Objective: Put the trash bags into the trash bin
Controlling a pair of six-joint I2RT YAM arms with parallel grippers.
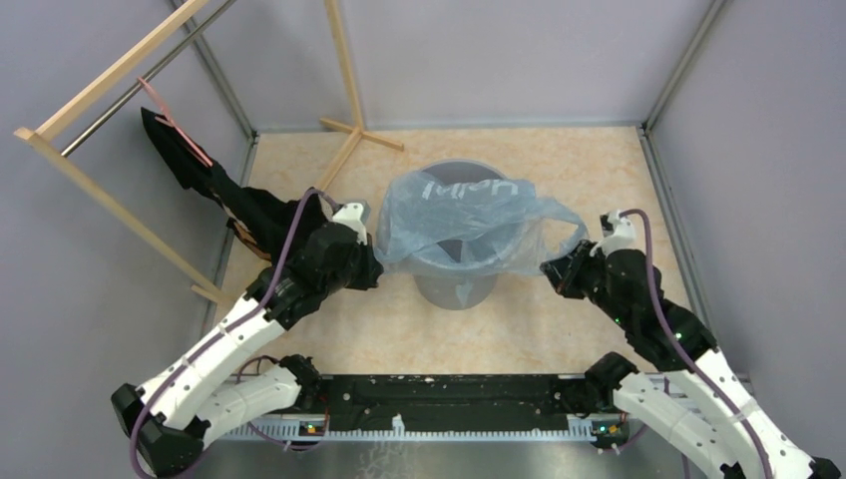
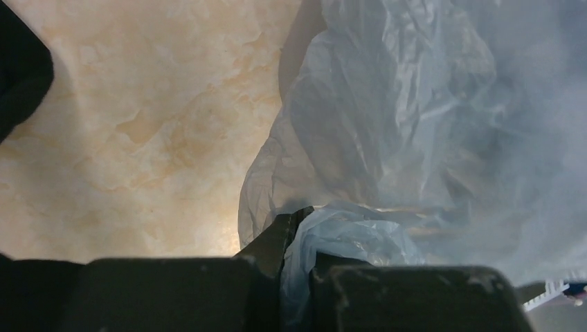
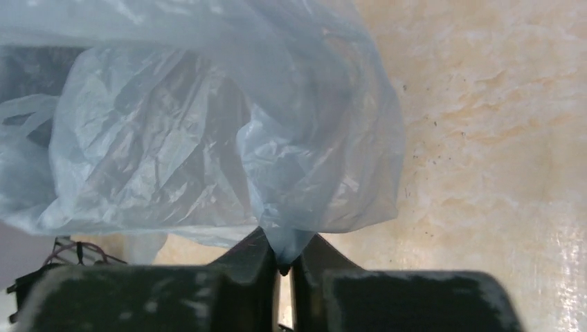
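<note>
Left gripper (image 1: 378, 263) and right gripper (image 1: 552, 267) are each clamped narrow on opposite edges of the pale-blue trash bag (image 1: 469, 215), which is spread over the grey trash bin (image 1: 454, 289) mouth at table centre.

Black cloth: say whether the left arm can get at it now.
Probably not yet: the left end effector is shut on the trash bag, though the black cloth lies close beside that arm.
</note>
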